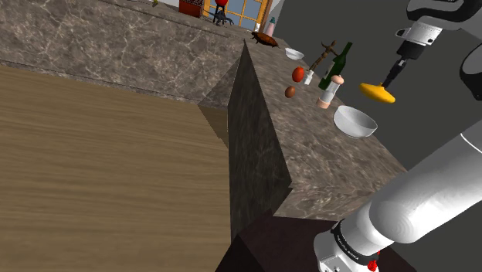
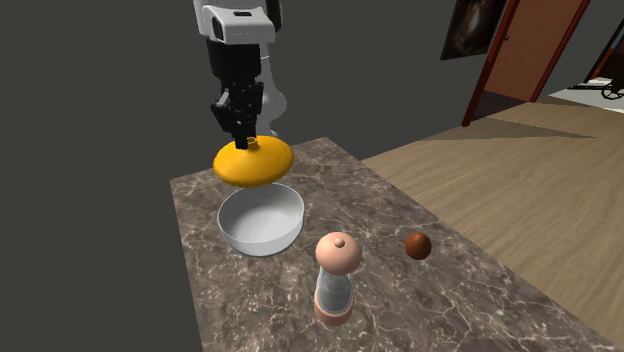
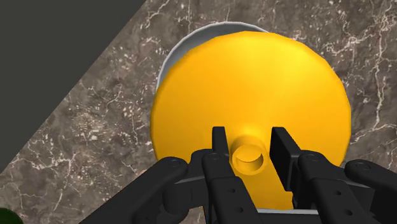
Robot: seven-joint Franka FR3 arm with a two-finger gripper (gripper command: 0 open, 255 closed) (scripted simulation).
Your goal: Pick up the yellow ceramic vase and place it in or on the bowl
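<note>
Pink-capped bottle (image 2: 336, 277) and brown ball (image 2: 417, 244) on marbled counter (image 2: 470, 300).

White arm (image 1: 432, 189), dark joints (image 1: 349, 241), all-black tool (image 3: 249, 141)

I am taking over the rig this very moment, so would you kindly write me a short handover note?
Claw: shut on the narrow neck of the yellow vase.
Vase: lifted off the stone-patterned counter and hanging above the white bowl. The shoulder view shows it apart from the bowl, and part of the bowl's rim shows past the vase in the wrist view.
Done: the pick-up.
Left: lower the vase into the bowl, open the claw, draw back.
</note>
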